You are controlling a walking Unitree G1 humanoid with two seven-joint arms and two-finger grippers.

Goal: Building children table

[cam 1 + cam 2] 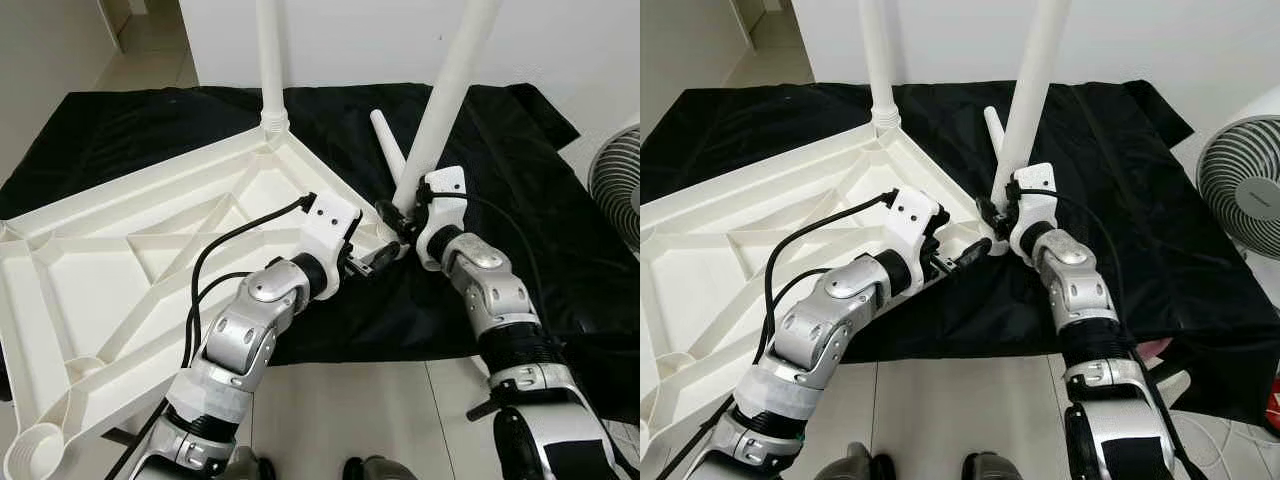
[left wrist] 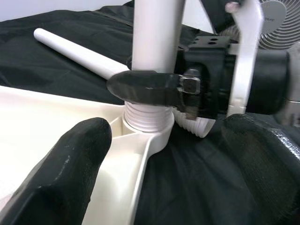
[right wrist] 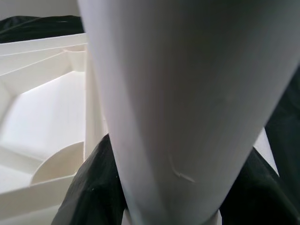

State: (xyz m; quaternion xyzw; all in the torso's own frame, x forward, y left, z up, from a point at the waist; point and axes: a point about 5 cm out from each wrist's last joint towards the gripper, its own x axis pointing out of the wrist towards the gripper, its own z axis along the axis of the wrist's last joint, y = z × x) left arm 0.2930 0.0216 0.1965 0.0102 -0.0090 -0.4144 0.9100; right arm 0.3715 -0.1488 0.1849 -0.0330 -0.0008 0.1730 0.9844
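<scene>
Nearest of all, low at the left, silver left arm [image 1: 235,345] with black cables looped over it, reaching forward over the upturned white tabletop [image 1: 110,260]. Tabletop lying ribbed side up across the left half of the black cloth [image 1: 500,150], its near-left part hanging past the cloth's near edge over the pale tiled floor [image 1: 380,410], an open round socket [image 1: 30,450] at that near-left corner. At the tabletop's far corner, toward the cloth's far edge, upright leg [image 1: 270,60] standing straight in its socket. Further right, left claw [image 1: 375,262] at the tabletop's right corner, fingers [image 2: 70,178] apart and set either side of the corner's rim; contact with the rim impossible to judge. Just behind that corner, loose leg [image 1: 388,145] lying flat on the cloth, pointing toward the far edge. Rising from the same corner, tilted leg [image 1: 445,100], leaning away to the right, its ribbed threaded end [image 2: 145,117] sitting in the corner socket and partly exposed above it. Right claw [image 1: 400,215] clamped around the tilted leg just above the threads, one black finger wrapped across the front of the white tube in the left wrist view. Right arm [image 1: 500,310] stretched over the cloth's near edge. Beyond the cloth's right edge, white fan [image 1: 615,180] standing on the floor.
</scene>
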